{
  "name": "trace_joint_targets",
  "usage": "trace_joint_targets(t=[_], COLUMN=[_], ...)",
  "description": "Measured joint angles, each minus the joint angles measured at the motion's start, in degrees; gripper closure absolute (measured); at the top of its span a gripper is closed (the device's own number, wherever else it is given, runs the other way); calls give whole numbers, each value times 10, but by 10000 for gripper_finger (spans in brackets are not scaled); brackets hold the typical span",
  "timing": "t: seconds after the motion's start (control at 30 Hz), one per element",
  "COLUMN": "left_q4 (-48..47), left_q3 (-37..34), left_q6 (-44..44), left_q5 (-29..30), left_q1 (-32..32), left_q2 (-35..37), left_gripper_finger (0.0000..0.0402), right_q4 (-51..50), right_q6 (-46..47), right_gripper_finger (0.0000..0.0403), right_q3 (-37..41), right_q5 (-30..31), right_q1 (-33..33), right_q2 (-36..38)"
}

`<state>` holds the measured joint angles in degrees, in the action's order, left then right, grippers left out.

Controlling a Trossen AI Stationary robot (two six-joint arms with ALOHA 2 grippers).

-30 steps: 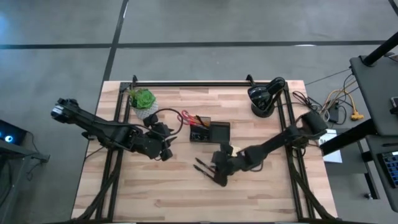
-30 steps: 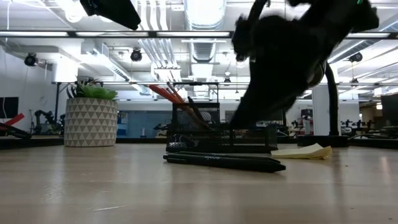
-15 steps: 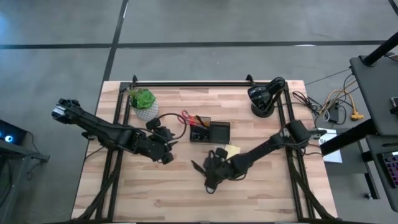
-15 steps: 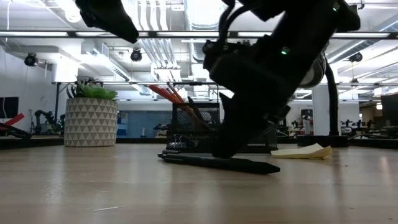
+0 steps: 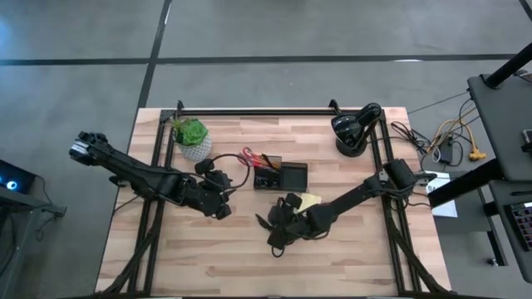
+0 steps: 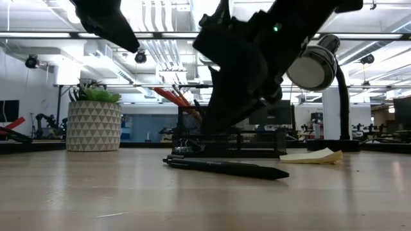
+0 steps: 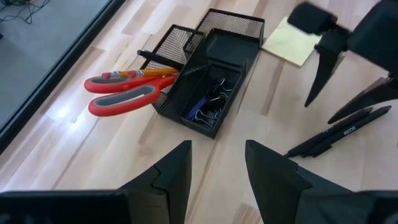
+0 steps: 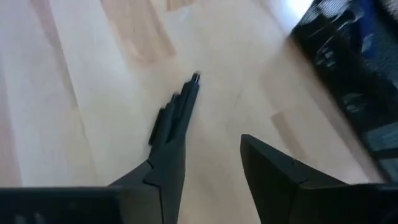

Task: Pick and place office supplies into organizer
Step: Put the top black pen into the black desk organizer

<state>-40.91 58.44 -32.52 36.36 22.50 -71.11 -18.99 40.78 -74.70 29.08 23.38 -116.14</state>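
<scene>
Right gripper: fingers spread, empty, above black pens on table | Organizer: just beyond, scissors in its end compartment | Left gripper: parted, empty, waiting beside organizer | Risk: pens lie touching; closing off-centre likely rolls one away or pinches two.

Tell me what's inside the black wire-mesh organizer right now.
The black wire-mesh organizer holds red-handled scissors, an orange pencil and small clips; its other compartment looks empty, though shadow hides its floor.
</scene>
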Motion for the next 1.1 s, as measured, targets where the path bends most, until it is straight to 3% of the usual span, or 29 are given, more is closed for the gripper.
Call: trace_joint_targets(t=[0.3, 0.67, 1.1], left_q4=[6, 19, 19], left_q3=[-8, -8, -8], left_q6=[-1, -1, 1], left_q5=[0, 1, 1], left_q1=[0, 0, 0], left_q2=[0, 0, 0], left_gripper_finger=[268, 268, 268], right_q4=[30, 21, -11], right_q6=[-2, 9, 6], right_gripper_finger=[273, 284, 364], right_q3=[0, 1, 0], right_q5=[-75, -61, -69], right_q1=[8, 6, -6], right_q2=[-32, -41, -40])
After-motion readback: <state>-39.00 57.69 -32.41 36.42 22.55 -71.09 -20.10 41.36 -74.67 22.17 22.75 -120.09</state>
